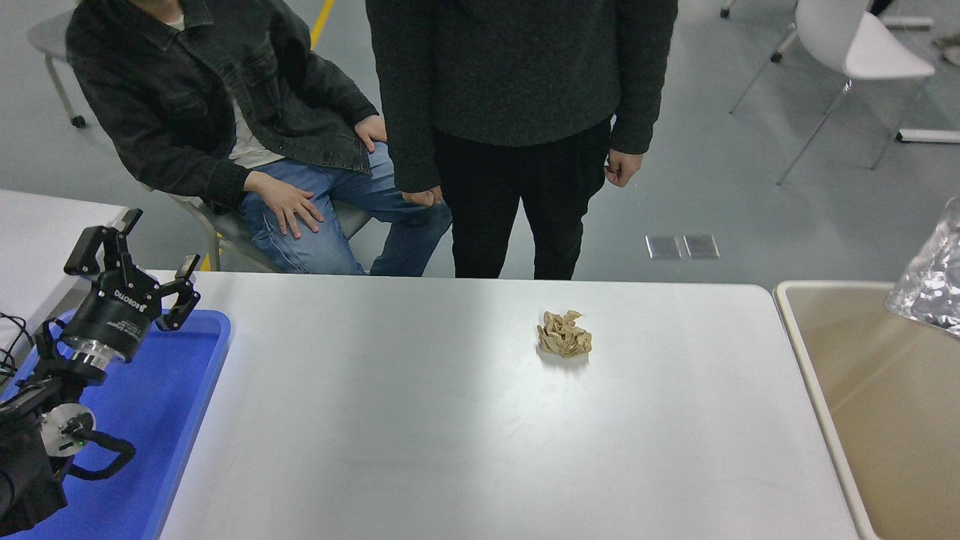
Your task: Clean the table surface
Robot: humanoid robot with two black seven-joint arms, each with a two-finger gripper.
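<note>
The white table surface [450,420] fills the middle of the head view. A crumpled ball of brown paper [564,334] lies on it, right of centre toward the far edge. A shiny silver foil bag [930,281] shows at the right edge above the beige bin [814,375]; what holds it is out of frame. My right gripper is out of view. My left gripper [135,259] is parked at the lower left above the blue tray [187,390], open and empty.
Two people are at the table's far side: one seated at the upper left, one standing at the top centre with hands [619,166] hanging by the sides. A white chair [855,52] stands at the top right. A second white table [37,225] is at the left.
</note>
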